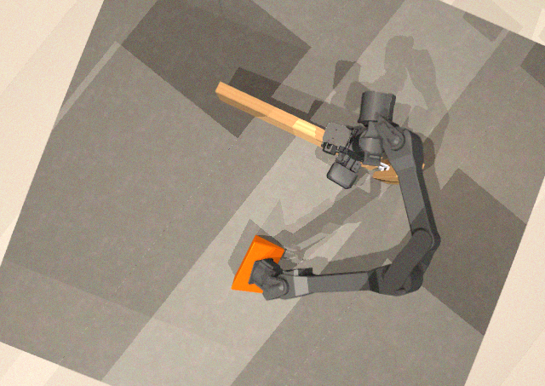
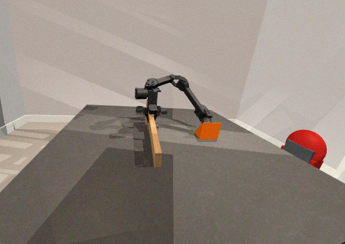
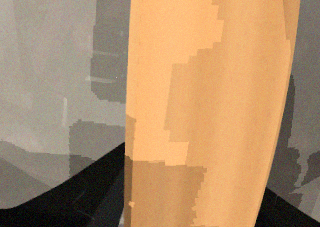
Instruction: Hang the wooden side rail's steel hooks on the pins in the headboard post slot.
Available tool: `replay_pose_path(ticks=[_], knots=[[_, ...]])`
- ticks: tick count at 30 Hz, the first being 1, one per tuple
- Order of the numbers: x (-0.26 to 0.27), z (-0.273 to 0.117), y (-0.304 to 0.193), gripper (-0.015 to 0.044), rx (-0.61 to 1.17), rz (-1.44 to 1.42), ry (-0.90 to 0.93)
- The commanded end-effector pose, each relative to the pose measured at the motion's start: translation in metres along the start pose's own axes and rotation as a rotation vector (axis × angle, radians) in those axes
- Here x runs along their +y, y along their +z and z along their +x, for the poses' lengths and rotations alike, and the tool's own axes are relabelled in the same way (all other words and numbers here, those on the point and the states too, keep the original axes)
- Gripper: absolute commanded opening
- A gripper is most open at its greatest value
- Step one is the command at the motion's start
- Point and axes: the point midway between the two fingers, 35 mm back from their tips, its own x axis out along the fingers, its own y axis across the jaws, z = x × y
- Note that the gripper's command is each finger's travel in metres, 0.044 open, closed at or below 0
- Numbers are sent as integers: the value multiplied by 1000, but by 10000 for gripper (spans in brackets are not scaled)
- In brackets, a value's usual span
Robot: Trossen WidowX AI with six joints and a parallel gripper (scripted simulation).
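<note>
The wooden side rail point(image 1: 266, 110) point(image 2: 154, 141) point(image 3: 225, 112) runs from its far end at upper left in the top view to the post. The far end is low at the table; exact contact cannot be told. My gripper point(image 1: 338, 150) point(image 2: 151, 116) is shut on the rail, toward its hook end. The rail fills the middle of the wrist view, between dark finger parts. The headboard post point(image 1: 387, 177) point(image 2: 146, 120) is mostly hidden behind the gripper and arm. Bright steel point(image 1: 384, 166) shows beside the post, apparently the hooks. The slot, pins and hook seating are hidden.
The orange wedge-shaped block point(image 1: 246, 269) point(image 2: 209, 131) stands at the arm's base. The arm point(image 1: 415, 193) point(image 2: 192, 95) arches over the post area. A red round object point(image 2: 306, 141) with a grey panel is at the right, beyond the table edge.
</note>
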Motion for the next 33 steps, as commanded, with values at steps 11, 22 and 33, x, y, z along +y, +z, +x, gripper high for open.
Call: replay_pose_path(ticks=[11, 22, 33], knots=[[-3, -4, -3, 0, 0, 7, -17], [-2, -4, -4, 0, 0, 7, -17], [-2, -3, -6, 0, 0, 7, -17]])
